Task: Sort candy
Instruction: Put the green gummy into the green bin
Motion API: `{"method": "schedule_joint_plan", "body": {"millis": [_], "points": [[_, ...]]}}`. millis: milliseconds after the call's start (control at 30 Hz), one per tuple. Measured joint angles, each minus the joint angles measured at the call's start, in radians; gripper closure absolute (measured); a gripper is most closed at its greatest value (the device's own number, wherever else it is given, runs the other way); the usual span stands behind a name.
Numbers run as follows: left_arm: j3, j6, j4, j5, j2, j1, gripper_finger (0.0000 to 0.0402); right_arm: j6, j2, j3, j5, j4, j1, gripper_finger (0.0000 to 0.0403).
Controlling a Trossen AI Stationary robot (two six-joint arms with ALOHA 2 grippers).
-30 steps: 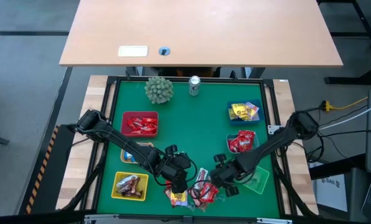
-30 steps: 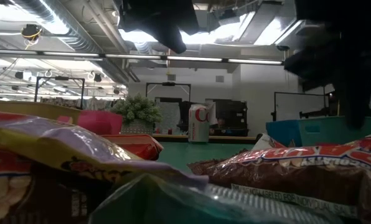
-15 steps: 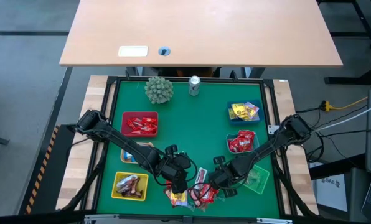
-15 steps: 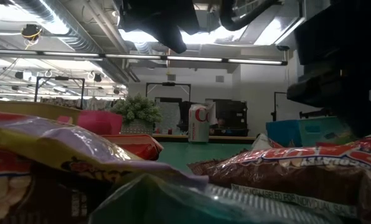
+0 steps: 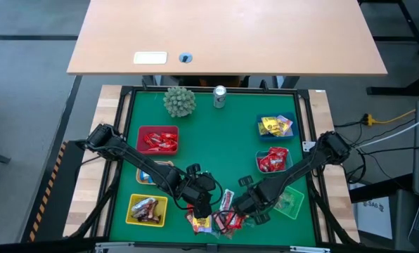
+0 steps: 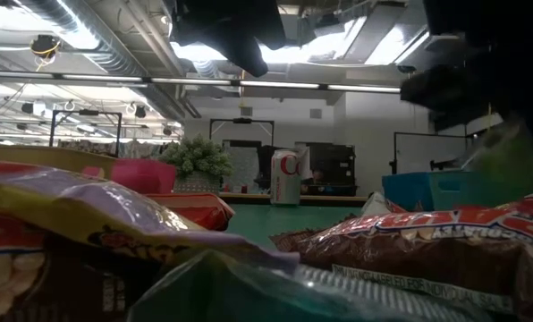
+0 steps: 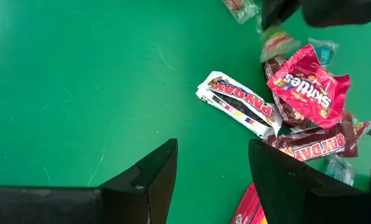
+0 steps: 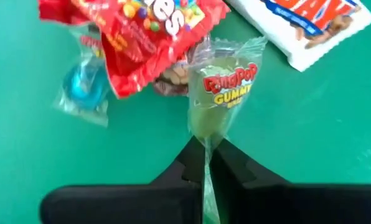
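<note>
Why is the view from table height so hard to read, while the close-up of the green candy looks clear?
In the low view, the candy wrappers lie right at the lens and blur, bright ceiling lights glare, and the arms overhead are dark silhouettes; in the right wrist view, even light shows the right gripper shut on the clear green Ring Pop gummy packet, lettering legible.
</note>
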Motion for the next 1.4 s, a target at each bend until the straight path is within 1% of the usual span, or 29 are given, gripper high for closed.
{"method": "schedule_joint_plan", "body": {"millis": [100, 267, 400, 500, 667, 767, 933, 1067, 1167, 1400], "points": [[0.000, 0.000, 0.000, 0.000, 0.000, 0.000, 0.0218, -0.021, 0.000, 0.060, 0.009, -0.102, 0.000, 0.0399], [0.000, 0.000, 0.000, 0.000, 0.000, 0.000, 0.0218, -0.032, -0.001, 0.132, 0.010, -0.262, 0.011, 0.0397], [0.000, 0.000, 0.000, 0.000, 0.000, 0.000, 0.0218, -0.029, -0.020, 0.141, 0.017, -0.379, 0.048, 0.0400], [0.000, 0.000, 0.000, 0.000, 0.000, 0.000, 0.0218, 0.008, -0.046, 0.141, 0.028, -0.457, 0.085, 0.0399], [0.000, 0.000, 0.000, 0.000, 0.000, 0.000, 0.0218, 0.103, -0.086, 0.137, 0.144, -0.539, 0.143, 0.0401], [0.000, 0.000, 0.000, 0.000, 0.000, 0.000, 0.0218, 0.170, -0.097, 0.101, 0.179, -0.591, 0.170, 0.0398], [0.000, 0.000, 0.000, 0.000, 0.000, 0.000, 0.0218, 0.250, -0.099, 0.021, 0.172, -0.630, 0.213, 0.0398], [0.000, 0.000, 0.000, 0.000, 0.000, 0.000, 0.0218, 0.259, -0.099, -0.027, 0.129, -0.627, 0.242, 0.0398], [0.000, 0.000, 0.001, 0.000, 0.000, 0.000, 0.0218, 0.260, -0.099, -0.045, 0.112, -0.627, 0.255, 0.0398], [0.000, 0.000, 0.002, 0.001, 0.000, 0.000, 0.0218, 0.254, -0.099, -0.050, 0.111, -0.625, 0.255, 0.0397]]}}
